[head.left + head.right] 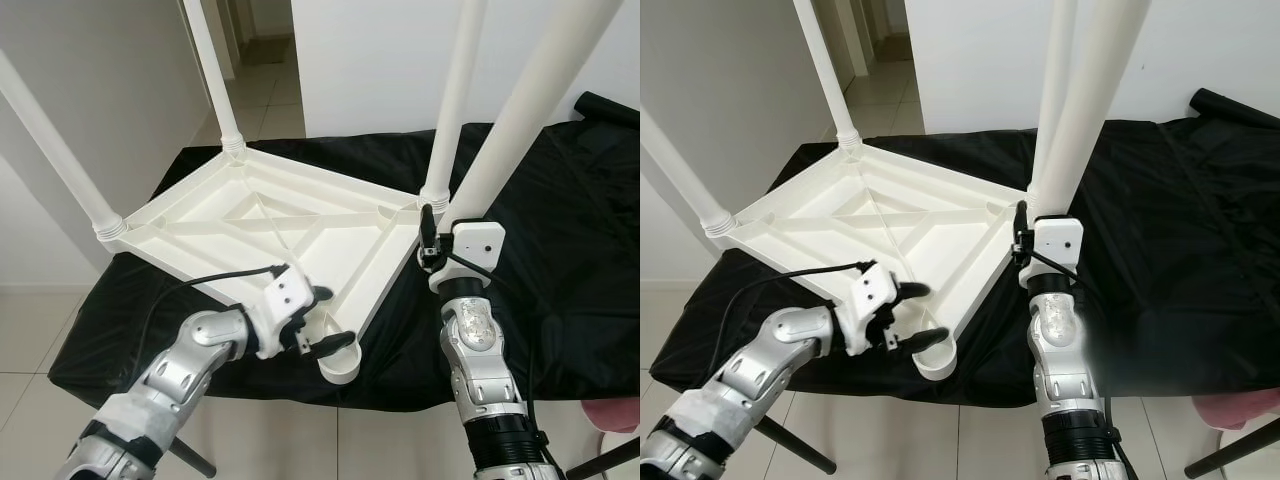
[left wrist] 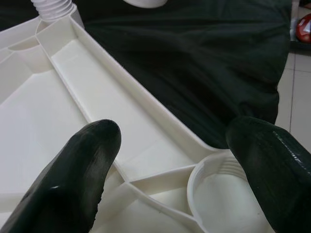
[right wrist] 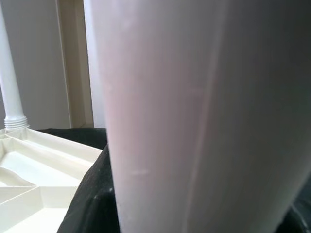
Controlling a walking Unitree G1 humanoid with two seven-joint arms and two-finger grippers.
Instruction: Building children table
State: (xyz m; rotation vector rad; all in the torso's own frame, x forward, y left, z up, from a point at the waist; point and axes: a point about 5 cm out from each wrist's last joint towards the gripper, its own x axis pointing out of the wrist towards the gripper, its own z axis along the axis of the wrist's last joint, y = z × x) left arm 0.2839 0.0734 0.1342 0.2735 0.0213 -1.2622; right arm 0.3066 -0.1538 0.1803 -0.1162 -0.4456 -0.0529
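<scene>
White tabletop (image 1: pixel 270 225) lies upside down on the black cloth (image 1: pixel 560 250); we hold the last leg (image 1: pixel 520 110) upright, right gripper (image 1: pixel 440 235) clamped on it, empty socket (image 1: pixel 338 362) down-left between the left gripper (image 1: pixel 318 320) spread fingers.

Three upright legs (image 1: pixel 212 75) fence the upturned tabletop (image 1: pixel 250 225); its near corner socket (image 1: pixel 338 362) stands open beside the left tool (image 1: pixel 322 320).

The upturned table top (image 1: pixel 270 225) is plain white, and so are its 3 fitted legs (image 1: pixel 215 75) and the loose leg (image 1: pixel 525 110). Under it lies a plain black cloth (image 1: pixel 560 250), over pale beige floor tiles (image 1: pixel 30 325). Both arms (image 1: pixel 480 360) are silver with black fingers (image 2: pixel 82 165).
</scene>
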